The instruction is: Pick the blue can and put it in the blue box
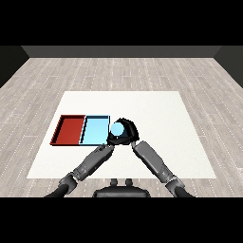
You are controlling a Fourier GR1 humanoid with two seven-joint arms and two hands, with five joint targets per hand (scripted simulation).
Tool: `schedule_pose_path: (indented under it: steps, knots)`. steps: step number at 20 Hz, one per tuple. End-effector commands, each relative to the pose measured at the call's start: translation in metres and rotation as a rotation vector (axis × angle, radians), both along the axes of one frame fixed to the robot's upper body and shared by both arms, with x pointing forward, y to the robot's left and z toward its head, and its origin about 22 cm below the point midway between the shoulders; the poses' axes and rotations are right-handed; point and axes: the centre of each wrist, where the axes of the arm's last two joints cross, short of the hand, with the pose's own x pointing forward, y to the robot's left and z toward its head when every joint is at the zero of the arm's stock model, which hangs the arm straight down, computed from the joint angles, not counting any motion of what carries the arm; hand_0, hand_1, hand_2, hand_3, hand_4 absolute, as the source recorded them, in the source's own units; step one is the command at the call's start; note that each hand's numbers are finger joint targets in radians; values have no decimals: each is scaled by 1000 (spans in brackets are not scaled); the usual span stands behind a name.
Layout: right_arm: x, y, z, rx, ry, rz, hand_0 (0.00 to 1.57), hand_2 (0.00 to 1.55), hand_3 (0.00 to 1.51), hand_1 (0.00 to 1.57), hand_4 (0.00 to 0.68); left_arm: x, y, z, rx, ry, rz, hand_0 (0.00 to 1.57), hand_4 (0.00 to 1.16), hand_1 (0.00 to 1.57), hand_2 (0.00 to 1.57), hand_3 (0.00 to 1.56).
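Nearest the front edge of the table (156, 102), two grey forearms rise from the lower corners and converge toward the middle, where both black hands meet at one object. The right hand (130, 129) is curled round the blue can (117, 129), whose pale, round top shows between the fingers. The left hand (113, 139) sits just below and against the can; whether its fingers are wrapped or straight I cannot tell — the two dark hands merge there. The can is thus held, just beside the right edge of the light blue tray (95, 130) and apparently not yet inside it; whether it is lifted off the table or resting on it is not clear from here. In my judgement the pick is done and the carry is in hand: the next move calls for the left hand to take the can and the right hand to let go, before a short shift leftward over the tray's rim, then a lowering and release. The blue tray is a shallow rectangle with a thin raised wall and a smooth flat floor. Touching its left side lies the red tray (70, 129), same shape. The table is plain, matte white; beyond its far edge runs grey plank flooring (118, 71).
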Motion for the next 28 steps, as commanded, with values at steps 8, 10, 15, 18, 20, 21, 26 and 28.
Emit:
schedule_pose_path:
  steps: [8, 10, 15, 18, 20, 21, 26, 28]
  knots:
    - [2, -6, 4, 30, 22, 36, 1433, 1465, 1382, 1433, 531, 13, -4, 5, 43, -15, 79, 1571, 1141, 1571, 1559, 1473]
    - [-1, -4, -9, 49, 14, 15, 1332, 1403, 1302, 1332, 496, 11, -5, 6, 40, 2, 77, 1571, 1141, 1571, 1555, 1467]
    - [-1, 1, 0, -42, 20, -21, 0, 0, 0, 0, 0, 8, -6, 11, 43, -23, 86, 1571, 1138, 1571, 1559, 1466]
    - [12, -1, 6, -47, 17, -35, 0, 0, 0, 0, 0, -9, 0, 1, 37, -35, 99, 1571, 1138, 1571, 1559, 1466]
    - [-4, -15, -2, -54, 22, -15, 0, 0, 0, 0, 0, 8, -9, 12, 37, -41, 82, 1571, 1142, 1571, 1568, 1477]
    - [4, -7, -1, -72, 19, -16, 0, 0, 0, 0, 0, 11, 1, 1, 36, -22, 102, 1571, 1142, 1571, 1569, 1478]
    - [3, -10, -18, -39, 12, -84, 0, 0, 0, 0, 0, 4, 24, -26, 65, -17, 106, 1571, 1147, 1571, 1571, 1491]
    - [2, -24, -5, 8, 15, -132, 0, 0, 0, 0, 0, -8, 8, -14, 65, -24, 100, 1571, 1147, 1571, 1571, 1493]
